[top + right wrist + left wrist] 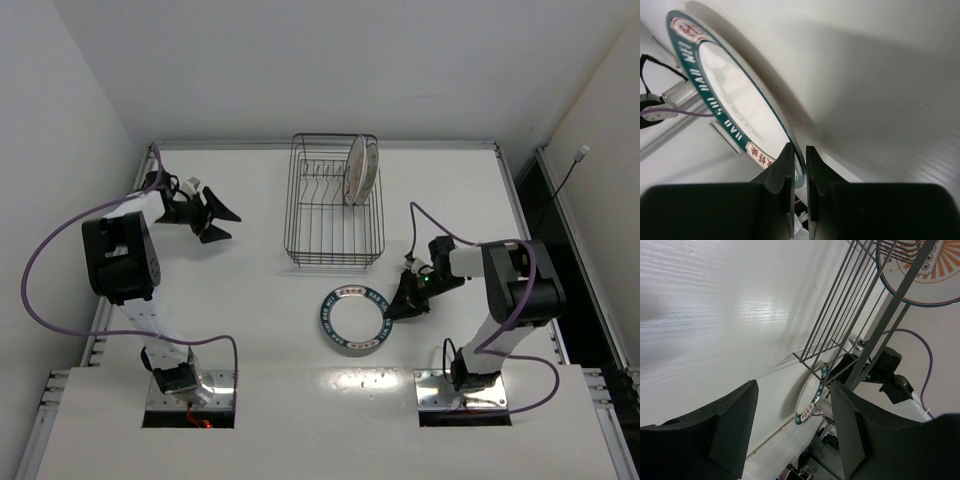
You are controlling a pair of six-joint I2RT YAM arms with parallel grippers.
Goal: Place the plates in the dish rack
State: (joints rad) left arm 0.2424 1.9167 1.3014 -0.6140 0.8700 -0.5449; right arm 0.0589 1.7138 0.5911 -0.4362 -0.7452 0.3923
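The dish rack point(334, 205) stands at the back middle of the table. Two plates stand upright at its right end point(360, 170). In the left wrist view the orange sunburst plate point(920, 270) shows behind the rack wires point(840, 315). The blue lettered-rim plate point(354, 320) lies on the table in front of the rack. My right gripper point(403, 298) is shut on its right rim; the right wrist view shows the rim point(740, 125) pinched at my gripper point(799, 148). My left gripper point(215, 215) is open and empty left of the rack, and also shows in its own wrist view point(792, 412).
A raised rail point(320, 145) edges the table at the back and sides. Purple cables point(40, 250) loop from both arms. The arm bases point(188, 385) sit at the near edge. The left part of the rack holds only divider prongs.
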